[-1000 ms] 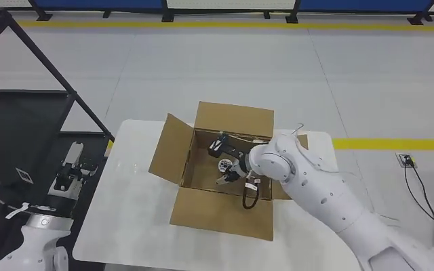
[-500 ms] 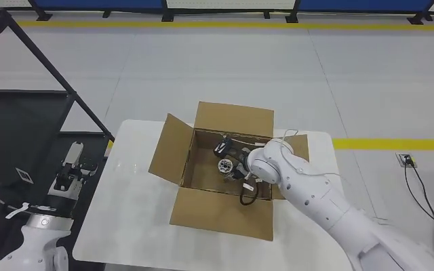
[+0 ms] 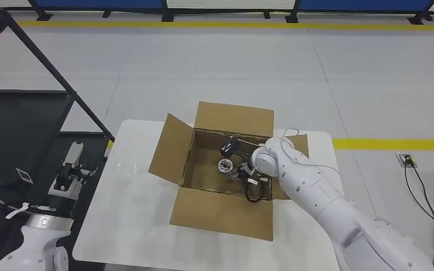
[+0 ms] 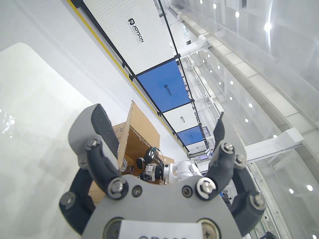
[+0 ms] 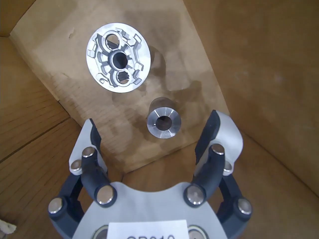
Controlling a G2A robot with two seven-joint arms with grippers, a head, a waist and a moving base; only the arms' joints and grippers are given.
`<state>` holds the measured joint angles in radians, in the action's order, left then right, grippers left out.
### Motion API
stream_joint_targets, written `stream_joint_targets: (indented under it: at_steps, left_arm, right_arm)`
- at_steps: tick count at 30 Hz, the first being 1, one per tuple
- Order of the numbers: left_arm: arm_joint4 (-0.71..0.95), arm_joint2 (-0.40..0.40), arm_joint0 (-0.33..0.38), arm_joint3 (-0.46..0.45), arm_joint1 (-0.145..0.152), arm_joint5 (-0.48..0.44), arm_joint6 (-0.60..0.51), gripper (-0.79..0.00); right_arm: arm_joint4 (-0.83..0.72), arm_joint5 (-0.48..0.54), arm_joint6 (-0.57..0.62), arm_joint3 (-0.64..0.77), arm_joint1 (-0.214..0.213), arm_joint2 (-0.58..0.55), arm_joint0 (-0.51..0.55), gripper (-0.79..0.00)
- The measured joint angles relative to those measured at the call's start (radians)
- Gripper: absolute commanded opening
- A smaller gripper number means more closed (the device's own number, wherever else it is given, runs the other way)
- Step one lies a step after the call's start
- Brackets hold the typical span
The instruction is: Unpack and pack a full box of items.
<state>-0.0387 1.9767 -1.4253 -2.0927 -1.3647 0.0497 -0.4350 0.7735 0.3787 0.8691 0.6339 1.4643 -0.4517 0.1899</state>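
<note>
Right arm (image 3: pixel 305 193): we see it stretched forward, wrist angled down.
Right gripper (image 5: pixel 152 121): 2 fingers spread wide.
Left arm (image 3: pixel 64 179): sits far out left.
Left gripper (image 4: pixel 159 125): we'd say wide apart too.

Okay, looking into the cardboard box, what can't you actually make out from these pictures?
Top view: the right arm covers part of the cardboard box floor; anything under it is hidden.
Right wrist view: the metal sleeve is seen end-on, so its length is unclear; the flanged metal disc hides its own underside.
Left wrist view: the box's inside is far off behind a flap, too small.
</note>
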Motion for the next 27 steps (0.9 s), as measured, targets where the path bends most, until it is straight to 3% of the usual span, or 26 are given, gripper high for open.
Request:
stream_joint_targets:
  at_steps: [2,4,7,9,18,22,27]
  left_arm:
    - [0.0,0.0,0.0,0.0,0.0,0.0,0.0,0.0]
    - [0.0,0.0,0.0,0.0,0.0,0.0,0.0,0.0]
    - [0.0,0.0,0.0,0.0,0.0,0.0,0.0,0.0]
    - [0.0,0.0,0.0,0.0,0.0,0.0,0.0,0.0]
    - [0.0,0.0,0.0,0.0,0.0,0.0,0.0,0.0]
    - [0.0,0.0,0.0,0.0,0.0,0.0,0.0,0.0]
    - [0.0,0.0,0.0,0.0,0.0,0.0,0.0,0.0]
  right_arm:
    - [0.001,0.003,-0.01,-0.03,0.016,0.006,-0.004,-0.397]
    - [0.005,-0.013,-0.014,-0.062,0.03,0.011,-0.008,-0.409]
    - [0.005,-0.039,-0.012,-0.097,0.053,0.017,-0.012,-0.597]
    - [0.004,-0.032,-0.015,-0.118,0.064,0.02,-0.016,-0.785]
    - [0.014,0.004,-0.06,-0.179,0.091,0.008,-0.048,-0.785]
    - [0.016,0.041,-0.081,-0.162,0.074,-0.019,-0.063,-0.785]
    - [0.019,0.012,-0.01,-0.073,0.037,-0.064,-0.07,-0.785]
